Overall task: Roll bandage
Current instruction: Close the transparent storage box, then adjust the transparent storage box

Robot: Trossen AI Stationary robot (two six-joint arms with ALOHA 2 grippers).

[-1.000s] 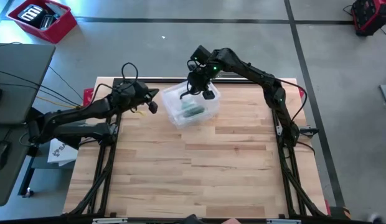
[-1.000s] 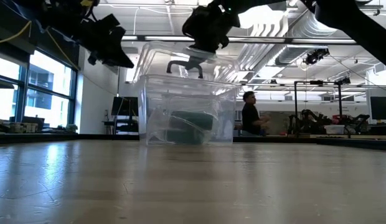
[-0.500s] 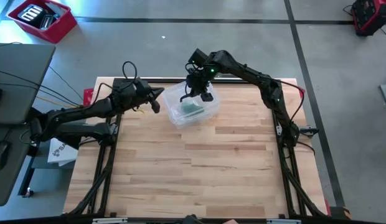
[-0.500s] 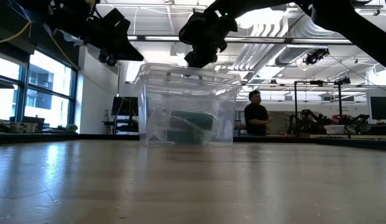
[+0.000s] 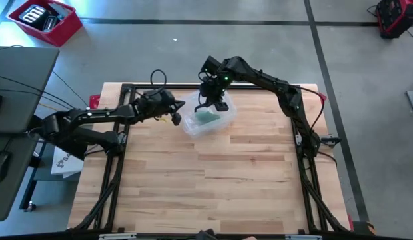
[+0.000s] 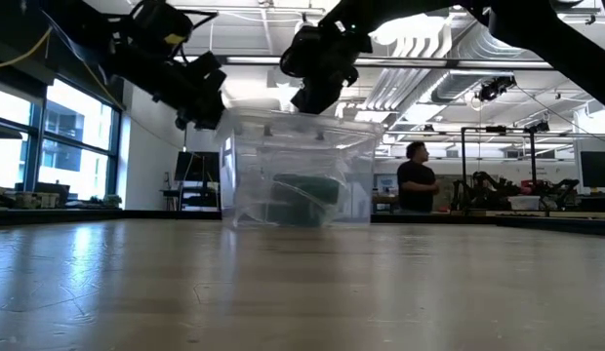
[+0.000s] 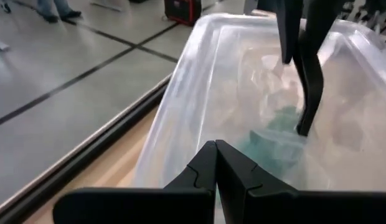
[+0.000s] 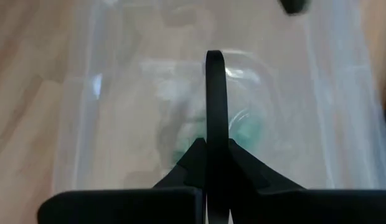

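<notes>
A clear plastic bin (image 5: 208, 121) with a clear lid (image 6: 302, 119) stands at the table's far middle. Inside it, on the bottom, lies a green rolled bandage (image 6: 302, 187), which also shows through the plastic (image 7: 277, 134). My right gripper (image 5: 216, 103) is over the bin, shut, its fingers pointing steeply down at the middle of the lid (image 8: 213, 59). My left gripper (image 5: 178, 120) is shut and sits at the bin's upper left edge (image 7: 215, 149), pointing toward the table's right. My right gripper comes from above with shut fingers (image 7: 303, 124), their ends at the lid's middle (image 8: 208, 93). I cannot tell whether they press on the lid or pinch a part of it. My left gripper's shut tips stand at the bin's left rim (image 7: 180, 93). I cannot tell whether they touch it.
Bare wood (image 5: 213, 187) stretches from the bin to the table's near edge. A red crate (image 5: 45, 20) sits on the floor beyond the far left corner. A person (image 6: 416, 180) stands in the room behind the table.
The lid, held tilted above the bin with its left side raised, has come down flat onto the bin as my right gripper sank a little. My left gripper has gone right and down, from a gap away to the bin's left rim. Both stayed shut.
</notes>
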